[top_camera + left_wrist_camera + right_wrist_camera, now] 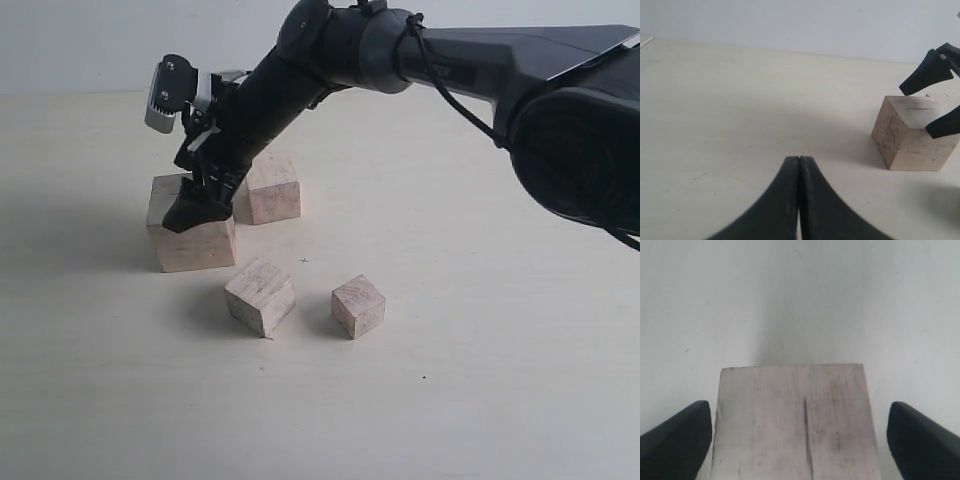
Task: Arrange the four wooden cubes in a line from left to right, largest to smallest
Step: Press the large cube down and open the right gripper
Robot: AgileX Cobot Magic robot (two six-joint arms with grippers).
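Observation:
Four pale wooden cubes sit on the table. The largest cube (196, 248) (795, 420) stands at the left and shows a thin slit on its top face. Behind it to the right is the second-largest cube (273, 188). In front lie the third cube (260, 296) and the smallest cube (358, 306). My right gripper (200, 207) (800, 415) reaches across and hangs open over the largest cube, one finger on each side with gaps. My left gripper (799, 160) is shut and empty, well up over the bare table. It sees the largest cube (910, 135) off to one side.
The right arm (400, 45) stretches from the upper right across the table's back. A pale wall (80, 40) runs behind the table. Bare tabletop (480, 380) lies in front of and to the right of the cubes.

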